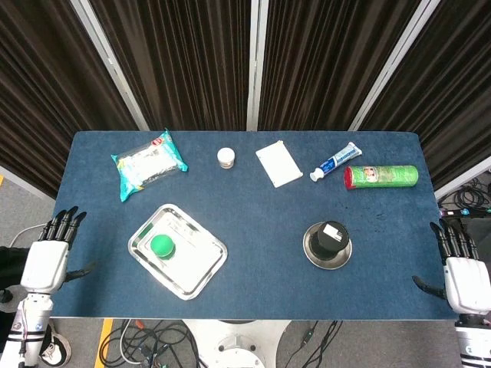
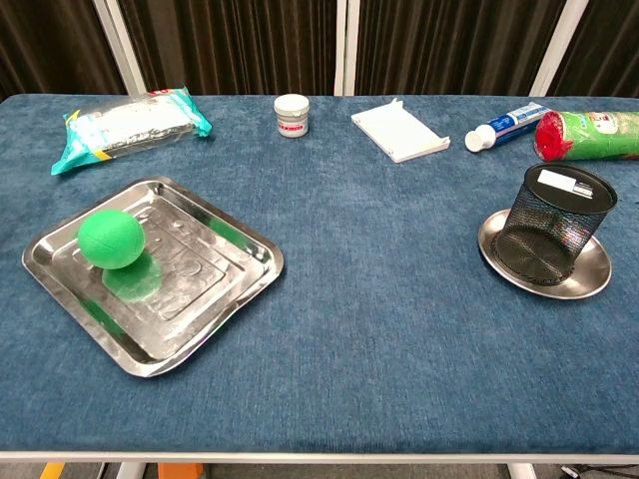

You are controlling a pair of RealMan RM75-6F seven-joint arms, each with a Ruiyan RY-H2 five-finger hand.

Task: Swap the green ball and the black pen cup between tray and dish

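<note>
Currently left hand (image 1: 44,264), right hand (image 1: 466,282) spread at table (image 1: 261,230) edges.

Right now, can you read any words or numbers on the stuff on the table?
No words are clear enough to quote.
Wipes packet: print blurred.
Small white jar: label too small.
Toothpaste tube: lettering blurred.
Green canister: label too small.
White box: no print visible.

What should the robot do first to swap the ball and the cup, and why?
Probably reach the left hand toward the green ball in the tray. Both hands sit open and empty at the table's edges, the right hand too, and nothing is swapped: the pen cup stands on the dish.
</note>
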